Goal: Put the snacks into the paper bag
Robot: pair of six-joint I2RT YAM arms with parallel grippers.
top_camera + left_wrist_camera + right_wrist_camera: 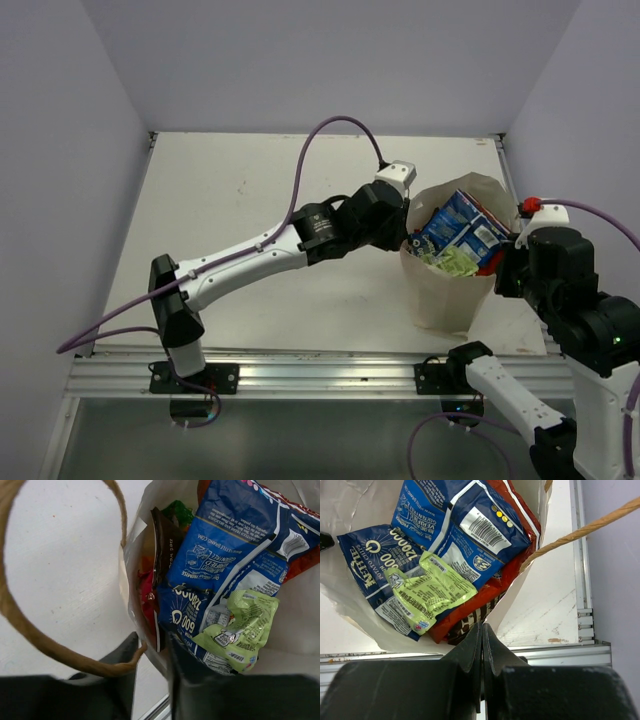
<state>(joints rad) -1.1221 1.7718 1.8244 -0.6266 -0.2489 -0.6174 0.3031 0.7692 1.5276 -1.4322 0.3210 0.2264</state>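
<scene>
The tan paper bag [440, 300] stands upright at the right of the table, its mouth open. Several snacks sit inside: a large blue packet [225, 545], a dark blue chips packet [185, 615], a small pale green packet [240, 630], a brown one [165, 545], a red one [147, 600] and a green one [180, 512]. My left gripper [152, 650] is closing on the bag's left rim, with a loop handle [30, 630] resting against its outer finger. My right gripper [482, 630] is shut on the bag's right rim [512, 600].
The aluminium rail [300, 375] runs along the table's near edge, just in front of the bag. The table's right edge [582, 555] and the right wall are close beside the bag. The bag's other handle [590, 527] stretches out to the right.
</scene>
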